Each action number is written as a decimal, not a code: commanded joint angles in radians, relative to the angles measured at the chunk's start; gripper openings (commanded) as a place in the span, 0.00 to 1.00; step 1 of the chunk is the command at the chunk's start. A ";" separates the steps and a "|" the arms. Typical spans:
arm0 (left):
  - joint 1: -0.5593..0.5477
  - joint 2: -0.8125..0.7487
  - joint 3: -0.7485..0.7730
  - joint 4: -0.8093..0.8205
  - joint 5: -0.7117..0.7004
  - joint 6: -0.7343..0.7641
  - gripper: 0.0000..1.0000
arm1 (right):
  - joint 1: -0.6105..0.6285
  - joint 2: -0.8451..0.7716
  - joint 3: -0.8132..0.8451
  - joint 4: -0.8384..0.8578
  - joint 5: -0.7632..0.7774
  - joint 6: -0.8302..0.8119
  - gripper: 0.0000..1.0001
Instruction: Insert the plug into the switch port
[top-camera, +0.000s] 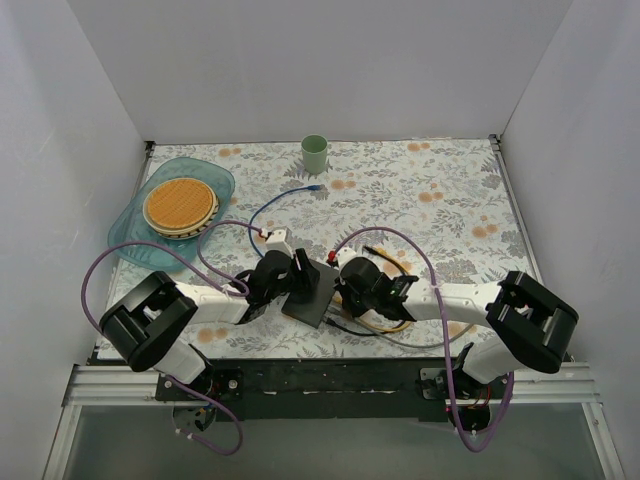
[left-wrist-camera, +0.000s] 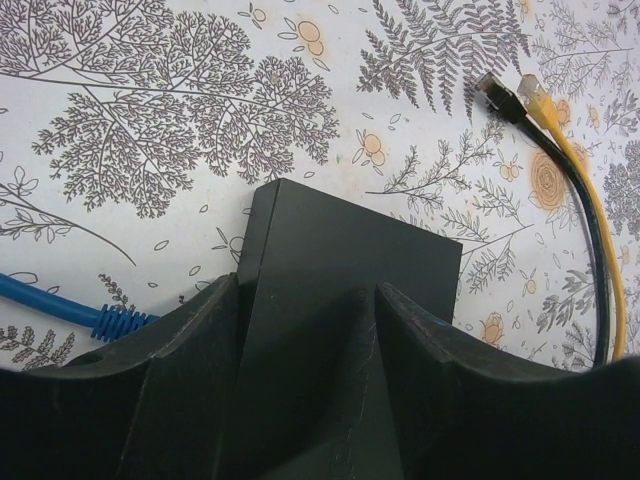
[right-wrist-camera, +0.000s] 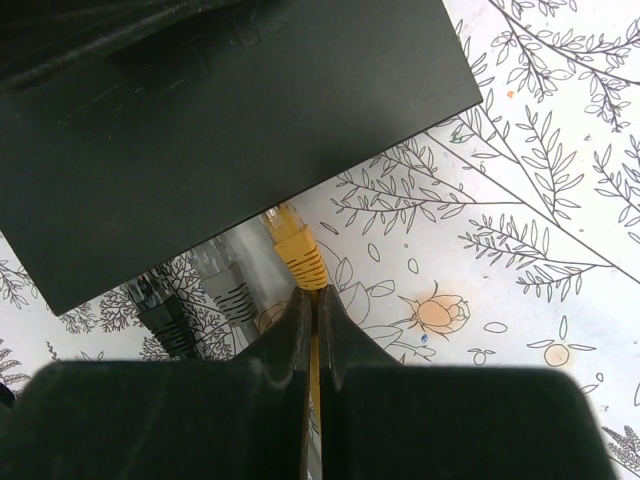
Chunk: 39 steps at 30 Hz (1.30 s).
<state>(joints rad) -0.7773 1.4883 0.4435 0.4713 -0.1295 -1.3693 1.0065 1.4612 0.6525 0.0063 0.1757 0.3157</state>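
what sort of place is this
Probably a robot test booth: white walls box in a floral-covered table, two arms are bolted at its near edge, and network cables lie beside a switch.

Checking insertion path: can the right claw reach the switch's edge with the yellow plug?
Probably yes: the yellow plug, pinched in the right claw, points at the switch edge, nothing between; sockets not visible.

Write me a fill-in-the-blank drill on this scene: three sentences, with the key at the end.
1. The right gripper is shut on the ___ cable.
2. The left gripper holds the flat dark ___ between its fingers.
3. The cup at the back is ___.
Missing words: yellow; switch; green.
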 joint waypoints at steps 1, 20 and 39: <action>-0.209 -0.007 0.014 -0.056 0.574 -0.175 0.23 | -0.036 0.040 0.125 0.573 0.050 0.049 0.01; -0.221 -0.068 0.012 -0.144 0.450 -0.165 0.41 | -0.037 0.016 0.114 0.534 -0.157 -0.067 0.01; -0.160 -0.171 0.173 -0.530 0.025 -0.130 0.76 | -0.037 -0.094 -0.007 0.360 -0.162 -0.058 0.12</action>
<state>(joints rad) -0.9077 1.3407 0.5446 -0.0174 -0.2844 -1.4284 0.9688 1.4246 0.6102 0.0559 0.0357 0.2192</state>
